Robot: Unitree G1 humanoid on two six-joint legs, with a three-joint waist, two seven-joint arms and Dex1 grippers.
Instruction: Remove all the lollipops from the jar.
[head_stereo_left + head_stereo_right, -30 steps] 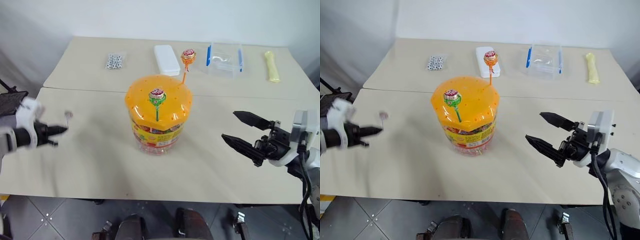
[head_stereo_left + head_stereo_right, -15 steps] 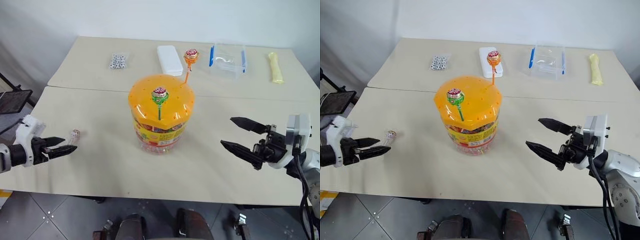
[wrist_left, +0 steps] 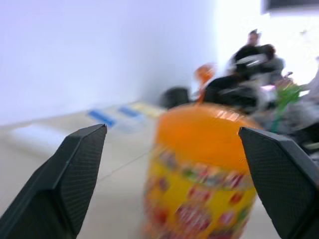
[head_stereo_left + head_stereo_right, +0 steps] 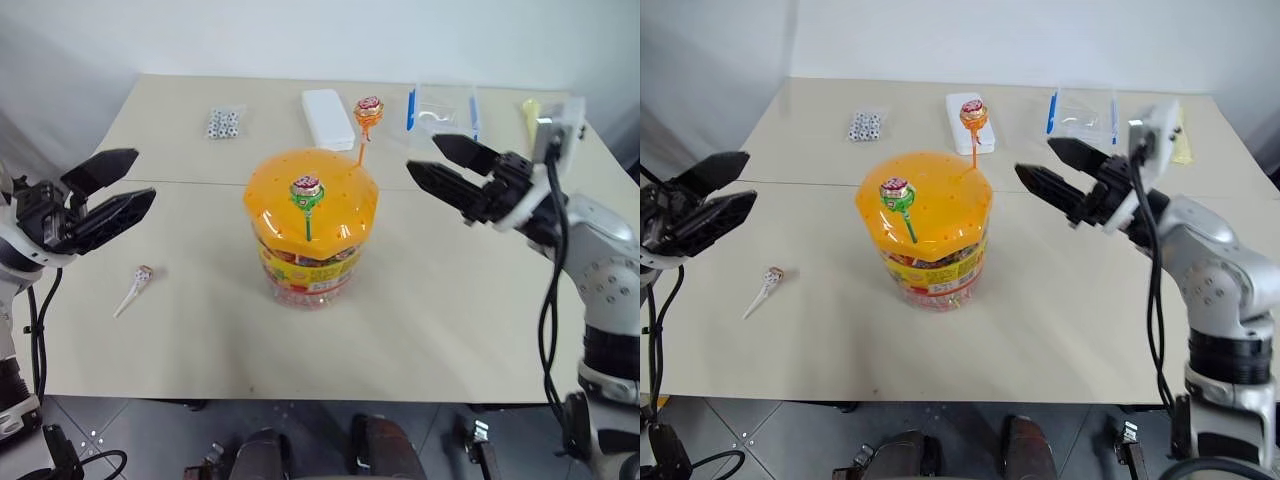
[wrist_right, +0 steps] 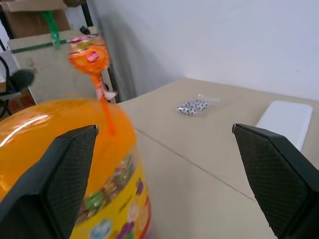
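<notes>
Head views: jar (image 4: 310, 245) upright mid-table, orange lid on. Two lollipops standing in the lid: green-stick lollipop (image 4: 305, 190) near the lid's middle, orange-stick lollipop (image 4: 368, 110) at its far right edge, leaning right. Third, white-stick lollipop (image 4: 136, 284) lying flat on the table (image 4: 200, 340), left of the jar and well apart from it. Left gripper (image 4: 108, 192) raised off the table at the left, jaws spread wide, holding nothing, aimed toward the jar. Right gripper (image 4: 440, 165) raised right of the jar, near the orange-stick lollipop but apart from it, jaws wide and empty too. On the far table: cluster of small balls (image 4: 222, 123) at left, white box (image 4: 327, 118) in the middle, clear box with blue clips (image 4: 442, 108) behind the right gripper, yellow item (image 4: 530, 110) at far right (partly hidden by the wrist).

Left wrist view: two black fingers (image 3: 75, 174) far apart, nothing between them but air; jar blurred beyond, orange stick rising from its lid.

Right wrist view: fingers (image 5: 65, 174) set wide, empty; orange-stick lollipop close ahead above the lid, ball cluster and white box farther off on the table.
</notes>
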